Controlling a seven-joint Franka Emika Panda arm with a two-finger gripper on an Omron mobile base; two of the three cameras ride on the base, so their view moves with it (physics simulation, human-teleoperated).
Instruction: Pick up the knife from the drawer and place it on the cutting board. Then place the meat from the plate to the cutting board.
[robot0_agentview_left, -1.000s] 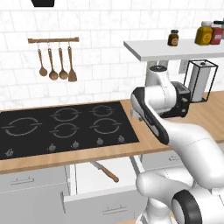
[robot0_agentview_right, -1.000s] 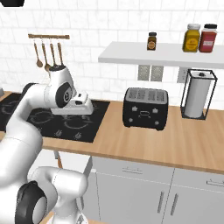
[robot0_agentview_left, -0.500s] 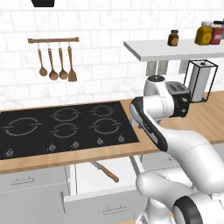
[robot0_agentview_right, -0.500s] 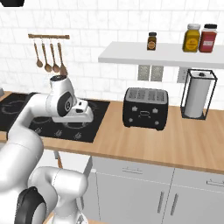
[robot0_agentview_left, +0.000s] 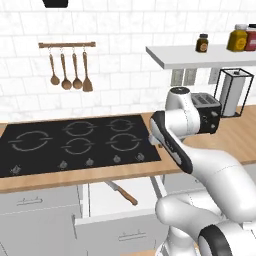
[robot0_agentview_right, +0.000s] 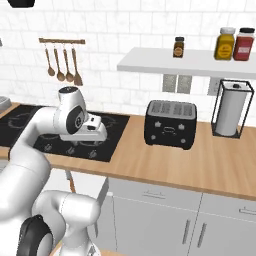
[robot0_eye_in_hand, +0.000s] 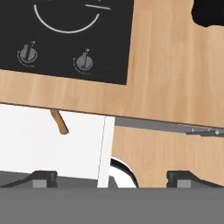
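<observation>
The arm has swung its hand over the tabletop (robot0_agentview_left: 40, 181) edge – the pincer (robot0_eye_in_hand: 111, 177) is spread wide, empty. The knife (robot0_agentview_left: 121, 192) lies in the open drawer (robot0_agentview_left: 115, 220) below; backing the base away and turning it left is the next step.

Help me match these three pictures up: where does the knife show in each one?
Left base view: the knife lies slantwise in the open drawer, low and centre, under the counter edge.
Right base view: a sliver of brown handle shows low on the left, under the counter edge beside the arm.
Hand view: its handle end pokes out from under the counter, left of centre.
Shared landmark: the black cooktop.
</observation>
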